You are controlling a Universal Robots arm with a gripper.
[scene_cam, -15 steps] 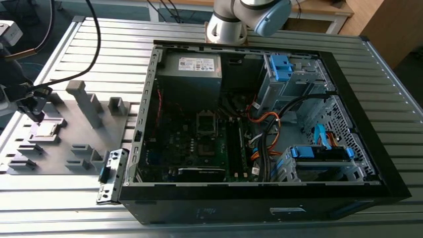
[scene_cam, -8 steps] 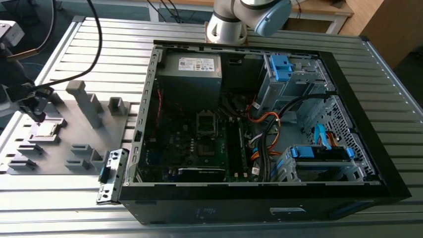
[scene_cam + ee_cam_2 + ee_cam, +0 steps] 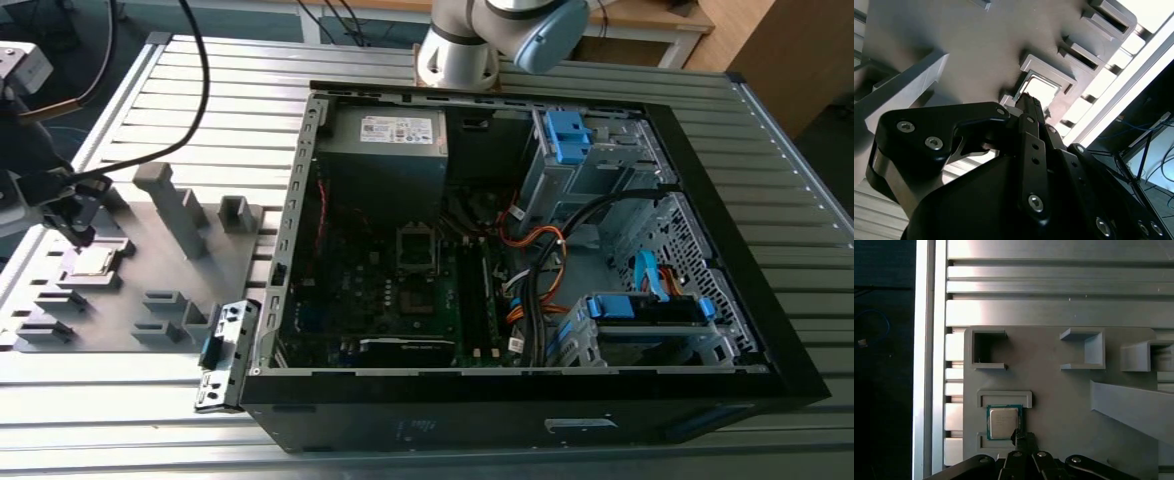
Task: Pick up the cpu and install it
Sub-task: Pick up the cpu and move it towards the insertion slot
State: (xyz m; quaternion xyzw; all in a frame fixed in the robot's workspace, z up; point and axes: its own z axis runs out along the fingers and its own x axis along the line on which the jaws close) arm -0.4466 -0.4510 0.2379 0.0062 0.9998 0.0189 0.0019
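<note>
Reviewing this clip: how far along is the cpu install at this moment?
Nothing looks done yet: the cpu lies in its recess on the grey fixture plate, outside the computer case. In hand: the gripper is poised at the cpu's edge, contact unclear. Left: the pick-up and the whole installation in the case.

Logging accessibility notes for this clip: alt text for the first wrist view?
A silvery cpu lies in a recess of a grey fixture plate on a ribbed metal table, with the black claw poised at the chip's edge.
</note>
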